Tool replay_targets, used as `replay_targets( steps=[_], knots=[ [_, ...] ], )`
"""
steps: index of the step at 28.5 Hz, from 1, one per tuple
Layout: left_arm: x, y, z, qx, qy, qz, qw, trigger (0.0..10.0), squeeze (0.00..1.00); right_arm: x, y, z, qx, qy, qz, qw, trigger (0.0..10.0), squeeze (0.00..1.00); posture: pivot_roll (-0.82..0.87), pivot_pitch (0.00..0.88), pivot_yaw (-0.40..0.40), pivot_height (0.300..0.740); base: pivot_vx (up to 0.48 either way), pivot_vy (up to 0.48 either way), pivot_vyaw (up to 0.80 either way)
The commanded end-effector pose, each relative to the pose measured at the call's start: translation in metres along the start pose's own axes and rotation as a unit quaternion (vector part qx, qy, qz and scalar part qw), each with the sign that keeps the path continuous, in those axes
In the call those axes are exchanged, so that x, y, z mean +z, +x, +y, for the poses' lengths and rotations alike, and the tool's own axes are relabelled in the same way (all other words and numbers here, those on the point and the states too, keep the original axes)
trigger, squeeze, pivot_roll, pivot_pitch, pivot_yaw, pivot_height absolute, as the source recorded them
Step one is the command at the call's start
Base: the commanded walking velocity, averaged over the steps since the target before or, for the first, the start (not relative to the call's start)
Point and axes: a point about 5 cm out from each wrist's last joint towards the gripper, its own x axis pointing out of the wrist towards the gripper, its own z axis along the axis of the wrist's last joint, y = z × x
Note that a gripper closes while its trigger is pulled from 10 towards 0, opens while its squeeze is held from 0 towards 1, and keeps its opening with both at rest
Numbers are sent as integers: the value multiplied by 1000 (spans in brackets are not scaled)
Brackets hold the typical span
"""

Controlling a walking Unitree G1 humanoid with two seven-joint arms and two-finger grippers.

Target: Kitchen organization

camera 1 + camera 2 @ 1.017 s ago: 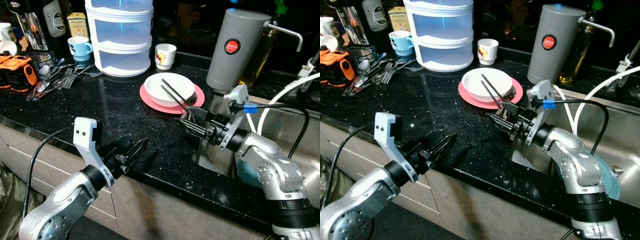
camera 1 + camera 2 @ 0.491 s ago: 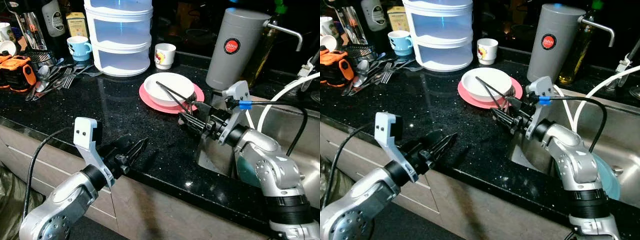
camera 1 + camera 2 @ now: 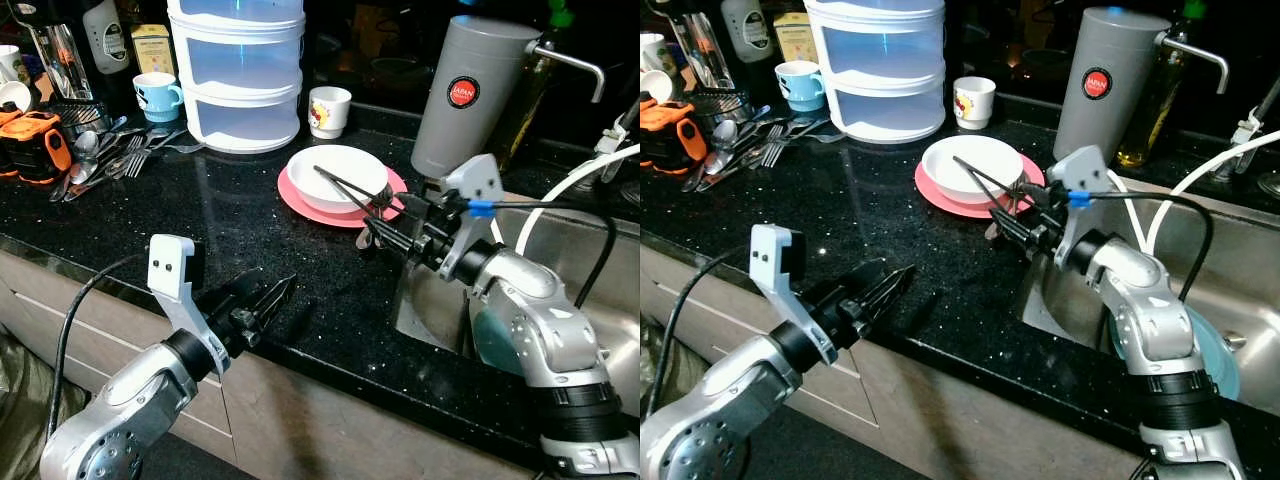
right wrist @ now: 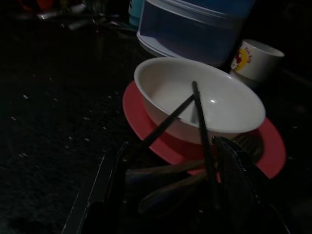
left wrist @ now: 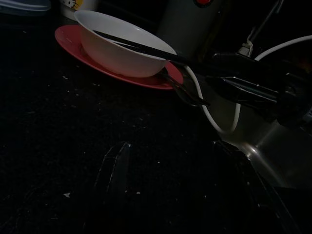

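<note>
While chopsticks [image 4: 168, 122] cross bowl [image 4: 214, 105], right gripper [image 4: 170, 180] fingers flank their near ends.

Counter layout, sink at right

Bowl [image 3: 340, 176] on plate [image 3: 303, 204], centre; chopsticks [image 3: 345, 187] in bowl. Stacked container [image 3: 240, 72] behind, upper centre; cup [image 3: 330, 111] right of it, mug [image 3: 159, 97] left. Cutlery [image 3: 110, 158] upper left. Thermos [image 3: 463, 92] upper right, by sink [image 3: 560, 262].

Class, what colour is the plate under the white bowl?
The plate is pinkish red, clearest in the left eye view.
</note>
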Motion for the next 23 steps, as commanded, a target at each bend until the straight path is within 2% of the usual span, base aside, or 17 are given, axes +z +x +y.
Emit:
replay_targets(
  steps=[1, 10, 11, 15, 16, 17, 18, 19, 23],
  knots=[
    [1, 1, -2, -2, 5, -2, 1000, 10000, 0, -2, 0, 2, 8, -19, 6, 1000, 10000, 0, 99, 0, -10, 740, 0, 0, 0],
    [0, 2, -3, -2, 3, -3, 1000, 10000, 0, 1, 1, -1, 6, -82, 23, 996, 10000, 0, 97, 0, -12, 740, 0, 0, 0],
    [0, 2, -3, -2, 3, -4, 1000, 10000, 0, 1, 2, -2, 5, -113, 33, 993, 10000, 0, 97, 0, -12, 740, 0, 0, 0],
    [0, 2, -3, -2, 3, -4, 1000, 10000, 0, 1, 3, -5, -1, -139, 42, 989, 10000, 0, 96, 0, -12, 740, 0, 0, 0],
    [0, 2, -3, -2, 3, -4, 1000, 10000, 0, 2, 3, -7, -6, -146, 42, 988, 3922, 0, 96, 0, -14, 740, 0, 0, 0],
    [0, 2, -3, -1, 3, -4, 1000, 10000, 0, 3, 3, -8, -9, -152, 43, 987, 3922, 0, 96, 0, -14, 740, 0, 0, 0],
    [0, 2, -3, -1, 3, -5, 1000, 10000, 0, 3, 3, -9, -11, -155, 43, 987, 3059, 0, 96, 0, -14, 740, 0, 0, 0],
    [0, 2, -3, -1, 3, -5, 1000, 10000, 0, 4, 3, -10, -13, -161, 45, 986, 0, 0, 94, 0, -15, 740, 0, 0, 0],
    [-1, 3, -3, -1, 1, -6, 1000, 10000, 0, 5, 2, -12, -13, -174, 48, 983, 0, 0, 94, 0, -18, 740, 0, 0, 0]
  ],
)
